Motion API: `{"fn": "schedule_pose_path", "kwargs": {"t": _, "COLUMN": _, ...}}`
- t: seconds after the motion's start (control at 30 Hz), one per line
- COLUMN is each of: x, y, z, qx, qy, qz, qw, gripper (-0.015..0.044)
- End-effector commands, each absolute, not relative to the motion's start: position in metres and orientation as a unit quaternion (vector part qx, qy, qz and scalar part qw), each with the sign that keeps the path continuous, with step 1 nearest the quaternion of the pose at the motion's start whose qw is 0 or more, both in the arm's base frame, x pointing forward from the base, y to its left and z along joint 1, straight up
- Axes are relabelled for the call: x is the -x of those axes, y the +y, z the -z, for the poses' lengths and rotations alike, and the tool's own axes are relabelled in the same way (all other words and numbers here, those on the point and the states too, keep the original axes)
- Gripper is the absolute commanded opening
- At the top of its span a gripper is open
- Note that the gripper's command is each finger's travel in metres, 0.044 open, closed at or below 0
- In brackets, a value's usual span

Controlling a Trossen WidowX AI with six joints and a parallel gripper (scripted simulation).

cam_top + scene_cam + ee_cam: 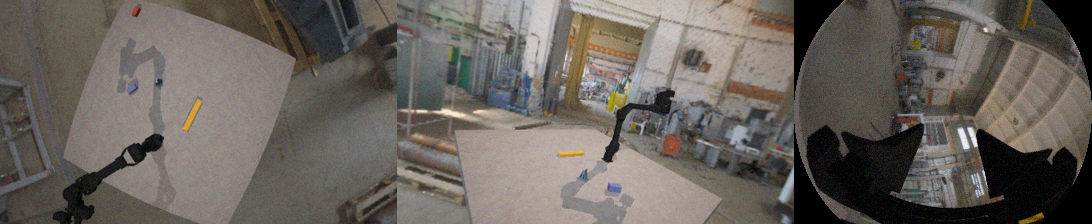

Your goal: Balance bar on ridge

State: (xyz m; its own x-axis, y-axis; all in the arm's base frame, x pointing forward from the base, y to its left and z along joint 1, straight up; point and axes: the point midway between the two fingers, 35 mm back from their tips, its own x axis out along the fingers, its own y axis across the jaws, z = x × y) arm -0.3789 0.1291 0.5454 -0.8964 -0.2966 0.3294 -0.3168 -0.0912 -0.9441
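From my station I see the yellow bar [192, 114] lying flat on the grey table [240, 80], not on the ridge [158, 82], the small dark blue wedge that sits apart from the bar's upper end, up and to the left of it in the top view. Taking the ridge as my landmark, the bar lies off to one side of it with bare table between them, and a purple block [132, 89] rests near the ridge on the opposite side from the bar. A red block [136, 11] sits well away from the ridge, right at the table's edge. In the exterior view the ridge [583, 175] stands upright as a small triangle, with the bar [571, 154] behind it and the purple block [614, 187] closer to the camera beside it. My arm is raised high above the table, well apart from the ridge, and its gripper [157, 141] points out into the hall rather than down. The wrist view shows both fingers standing apart with only the building visible between them, so the gripper is spread and holding nothing.
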Motion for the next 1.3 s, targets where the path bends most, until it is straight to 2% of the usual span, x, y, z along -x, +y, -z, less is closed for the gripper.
{"fn": "schedule_pose_path", "kwargs": {"t": 0.0, "x": 0.374, "y": 0.154, "z": -0.538, "qx": -0.195, "qy": -0.662, "qz": -0.723, "qw": 0.024, "gripper": 0.0315}}
{"fn": "schedule_pose_path", "kwargs": {"t": 0.57, "x": 0.324, "y": 0.253, "z": -0.518, "qx": -0.073, "qy": -0.629, "qz": -0.763, "qw": 0.128, "gripper": 0.0315}}
{"fn": "schedule_pose_path", "kwargs": {"t": 1.27, "x": 0.231, "y": 0.355, "z": -0.475, "qx": 0.084, "qy": -0.547, "qz": -0.794, "qw": 0.254, "gripper": 0.0315}}
